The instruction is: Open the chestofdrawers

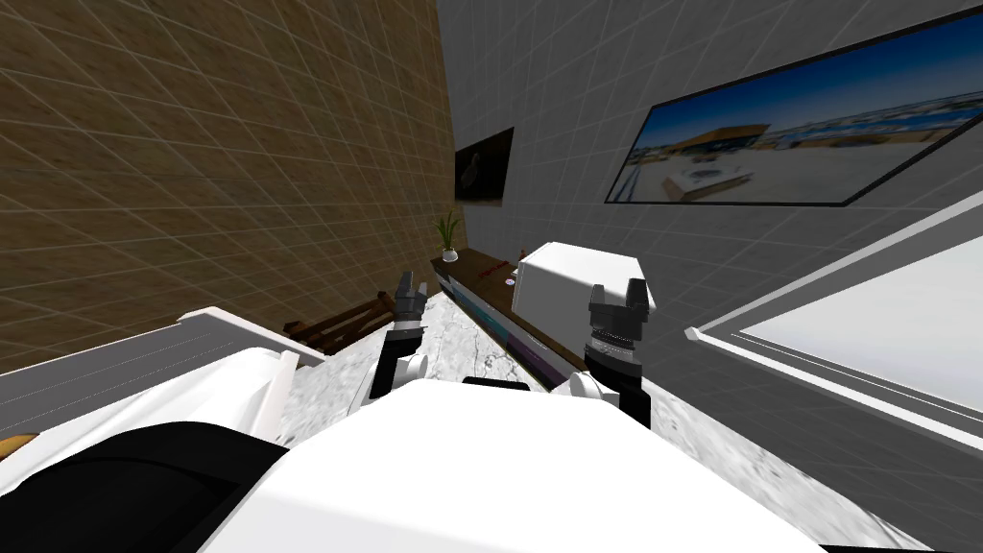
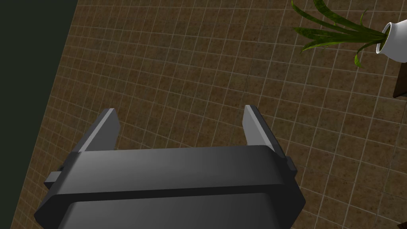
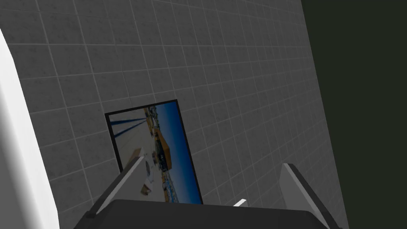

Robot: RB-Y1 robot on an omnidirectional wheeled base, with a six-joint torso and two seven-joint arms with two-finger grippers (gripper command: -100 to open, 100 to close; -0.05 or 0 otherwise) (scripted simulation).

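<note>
Ahead along the grey tiled wall (image 1: 576,115), between the two raised arms, runs a long low unit with a dark top and a striped front. I take it to be the chest of drawers (image 1: 499,326); no handle can be made out. Both the left gripper (image 1: 408,286) and the right gripper (image 1: 622,293) hover well apart from it, jaws apart and empty, aimed at walls rather than at the front. Risk 1: reaching before a handle is located, so the jaws close on bare panel or slide off. Risk 2: the white box (image 1: 566,274) stands at the unit's near end, just beyond the right gripper, and a forward sweep of that arm would probably strike it first. Risk 3: the approach looks oblique, so a pull from here could rack a drawer sideways. Around: potted plant (image 1: 448,233) on the far end of the top; slatted wooden piece (image 1: 336,326) at near left by the brown wall (image 1: 192,144); marble floor (image 1: 461,350) between; framed picture (image 1: 797,144) on the grey wall.
</note>
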